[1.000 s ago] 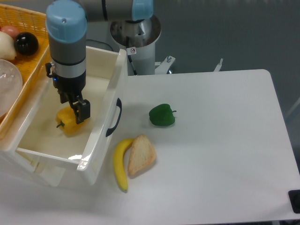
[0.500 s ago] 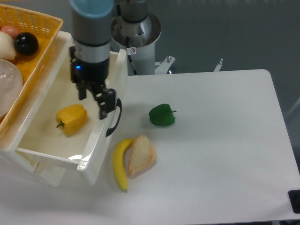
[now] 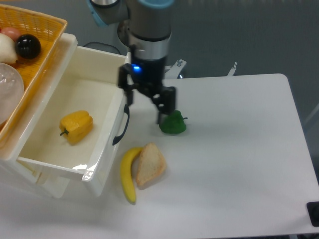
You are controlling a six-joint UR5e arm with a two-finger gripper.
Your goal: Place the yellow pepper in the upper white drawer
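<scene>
Camera view, fixed, looking down on the table (image 3: 234, 164).

The yellow pepper (image 3: 76, 126) lies on the floor of the drawer (image 3: 102, 159), near its middle, stem toward the lower left. It touches neither side wall. The drawer is pulled open; its dark curved handle (image 3: 121, 125) faces right, toward the table surface.

The gripper (image 3: 147, 106) hangs over the table just to the right of the drawer's front wall, outside the drawer. Its fingers are spread apart and hold nothing. One finger (image 3: 165, 104) stands just above and left of the green pepper (image 3: 172, 123); it does not touch it. A blue light shows on the wrist.

Below the green pepper, a banana (image 3: 127, 173) and a slice of bread (image 3: 149, 164) lie side by side, touching, just right of the drawer's front corner.

A yellow woven basket (image 3: 35, 30) sits at the upper left, behind the drawer, holding a black ball (image 3: 27, 46) and other round items, partly cut off.
</scene>
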